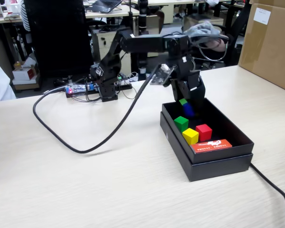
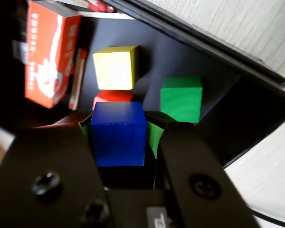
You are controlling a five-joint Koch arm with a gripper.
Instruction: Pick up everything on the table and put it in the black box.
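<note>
Pale wood-grain table carries a thick black cable looping beside the black box — green cube, yellow cube, red cube and orange-red card lie inside. Reaching down over the box's far end, the gripper clamps the blue cube between its jaws.

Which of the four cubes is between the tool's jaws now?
The blue cube. It sits between the jaws of the tool over the black box, while the green cube, yellow cube and red cube lie inside, free.
</note>
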